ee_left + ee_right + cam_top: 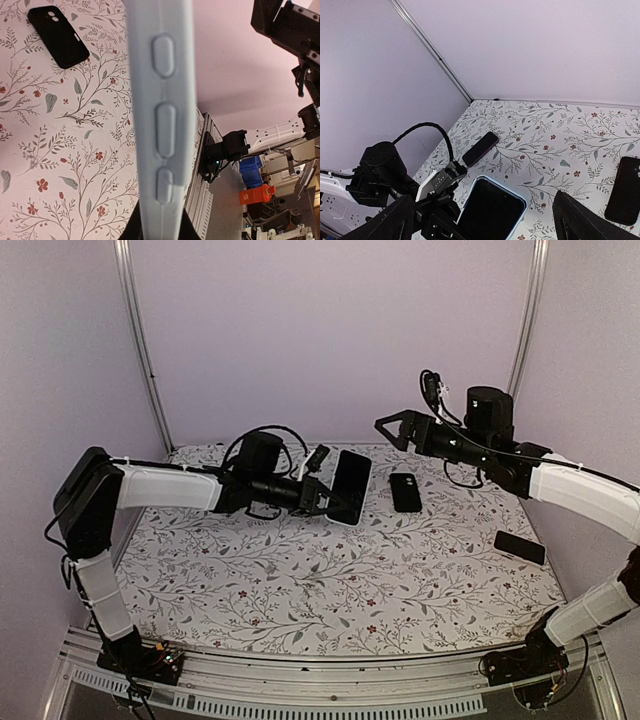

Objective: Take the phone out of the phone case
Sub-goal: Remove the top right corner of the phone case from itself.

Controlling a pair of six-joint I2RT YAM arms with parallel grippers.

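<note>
A phone with a dark screen sits in a light blue case [350, 487]. My left gripper [332, 504] is shut on the lower end and holds it upright above the table. In the left wrist view the case's side edge [160, 100] with its three button bumps fills the middle, and the left gripper [160, 229] clamps its lower end. My right gripper [392, 428] is open and empty in the air up and to the right of the phone. In the right wrist view the phone's screen [492, 207] shows between the open right gripper's [484, 200] fingers, some way off.
A black case [405, 492] lies flat on the floral table right of the held phone; it also shows in the left wrist view [59, 35] and the right wrist view [625, 190]. A dark phone [318, 457] [481, 148] lies at the back. Another dark phone [519, 547] lies at the right edge.
</note>
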